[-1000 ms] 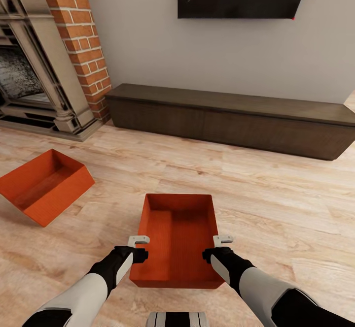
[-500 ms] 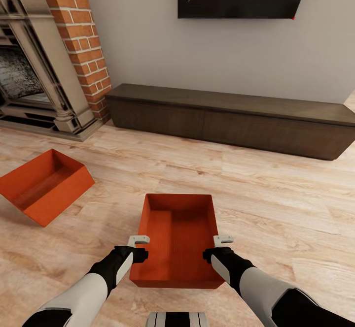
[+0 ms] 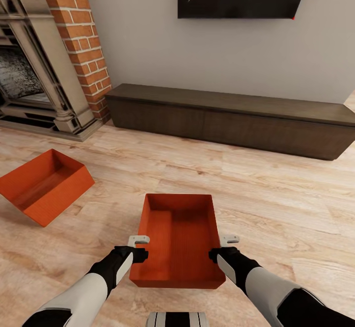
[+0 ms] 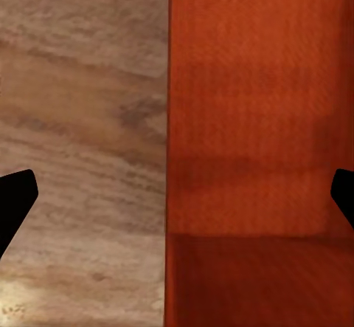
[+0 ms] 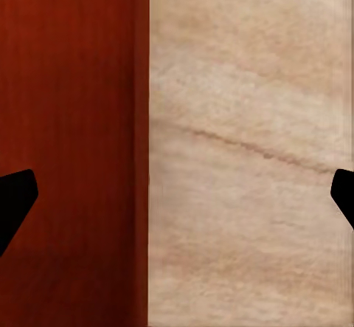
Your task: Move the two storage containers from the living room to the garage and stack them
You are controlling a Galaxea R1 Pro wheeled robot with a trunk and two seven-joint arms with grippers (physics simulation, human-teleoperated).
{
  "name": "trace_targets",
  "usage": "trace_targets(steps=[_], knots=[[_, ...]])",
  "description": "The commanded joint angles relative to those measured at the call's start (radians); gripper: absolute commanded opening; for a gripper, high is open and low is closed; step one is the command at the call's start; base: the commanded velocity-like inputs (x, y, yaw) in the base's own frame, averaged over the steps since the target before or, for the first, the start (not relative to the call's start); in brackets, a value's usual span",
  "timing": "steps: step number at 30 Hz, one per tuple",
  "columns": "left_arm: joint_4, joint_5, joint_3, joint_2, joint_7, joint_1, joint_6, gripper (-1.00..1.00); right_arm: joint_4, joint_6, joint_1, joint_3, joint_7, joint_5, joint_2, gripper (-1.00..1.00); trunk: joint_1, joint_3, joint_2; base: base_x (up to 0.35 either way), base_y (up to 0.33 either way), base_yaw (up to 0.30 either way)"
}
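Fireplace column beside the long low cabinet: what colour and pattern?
Orange-red brick column with pale mortar lines in a staggered pattern; head view shows it best.

One orange-red open-top storage container (image 3: 178,241) sits upright on the light wood-plank floor (image 3: 276,204) just ahead of me, empty. Its twin (image 3: 44,184) lies well apart to my left, tilted.

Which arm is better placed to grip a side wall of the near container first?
Left, by a little: the left gripper sits against the near container, its wall between open fingers; the right gripper stands slightly off.
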Motion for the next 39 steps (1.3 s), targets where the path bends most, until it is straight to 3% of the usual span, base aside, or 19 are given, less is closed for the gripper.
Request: trace_targets(steps=[1,4,9,32,39], knots=[[-0.002,0.001,0.000,0.000,0.004,0.000,0.006,1.00,-0.002,0.006,0.000,0.008,-0.006,-0.007,-0.001,1.00,0.000,-0.001,0.000,0.000,0.000,0.000],[-0.002,0.001,0.000,-0.001,0.004,0.000,0.005,1.00,-0.002,0.006,0.000,0.008,-0.006,-0.007,0.000,1.00,0.000,-0.001,0.000,0.000,0.000,0.000],[-0.001,0.002,0.000,-0.001,0.004,0.000,0.005,1.00,-0.002,0.006,0.000,0.008,-0.006,-0.008,0.002,1.00,0.002,-0.020,-0.001,0.000,0.000,0.000],[-0.005,0.001,0.001,-0.001,0.003,0.000,0.007,1.00,-0.002,0.006,0.000,0.008,-0.006,-0.008,0.005,1.00,0.002,-0.020,-0.001,0.001,0.000,0.000],[-0.006,-0.005,-0.003,-0.001,0.005,0.000,0.004,1.00,-0.002,0.006,0.000,0.008,-0.006,-0.007,0.005,1.00,0.002,-0.020,-0.001,0.175,0.000,0.000]])
